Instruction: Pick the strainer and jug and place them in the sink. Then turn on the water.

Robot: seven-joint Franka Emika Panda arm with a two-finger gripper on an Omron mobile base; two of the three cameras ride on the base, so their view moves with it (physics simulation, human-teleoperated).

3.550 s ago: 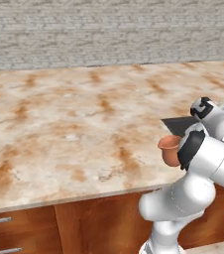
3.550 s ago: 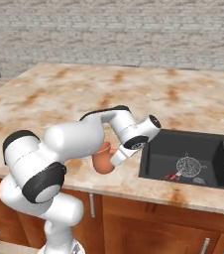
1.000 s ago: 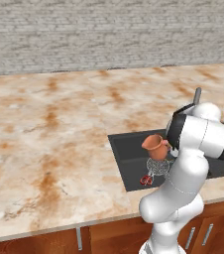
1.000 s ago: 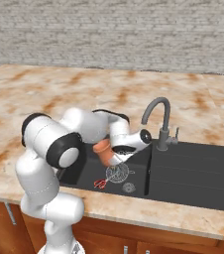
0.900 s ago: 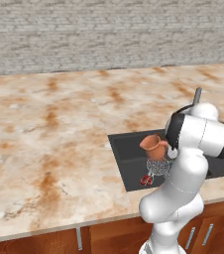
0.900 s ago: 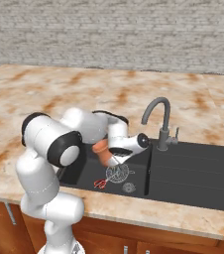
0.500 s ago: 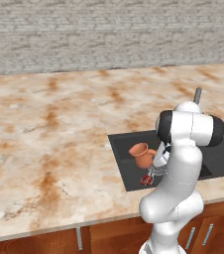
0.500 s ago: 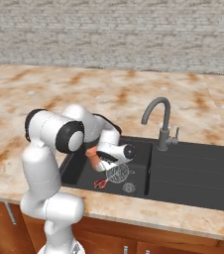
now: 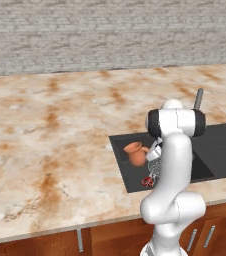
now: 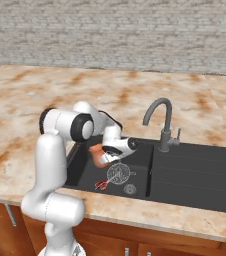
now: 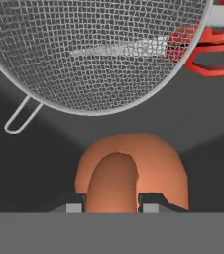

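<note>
The terracotta jug [image 9: 134, 152] hangs low inside the dark sink [image 9: 126, 177], near its left wall, tilted only slightly. My gripper [image 11: 112, 206] is shut on the jug [image 11: 134, 168], its fingertips [image 11: 74, 207] on either side of the curved handle. In the right base view the gripper [image 10: 109, 155] reaches down from the arm to the jug [image 10: 97, 155]. The wire-mesh strainer [image 10: 119, 175] lies on the sink floor right beside the jug. The hand view has the strainer [image 11: 94, 49] just beyond the jug.
A dark grey curved faucet [image 10: 160, 120] stands behind the sink [image 10: 195, 175], between its basin and the flat drainer part on the right. A round drain [image 10: 130, 189] lies near the strainer. Marble counter [image 9: 50, 130] spreads to the left, with a brick wall behind.
The base drove along the counter to the sink. In the last second the gripper shifted the jug slightly within the basin, next to the strainer. The grip stayed shut.
</note>
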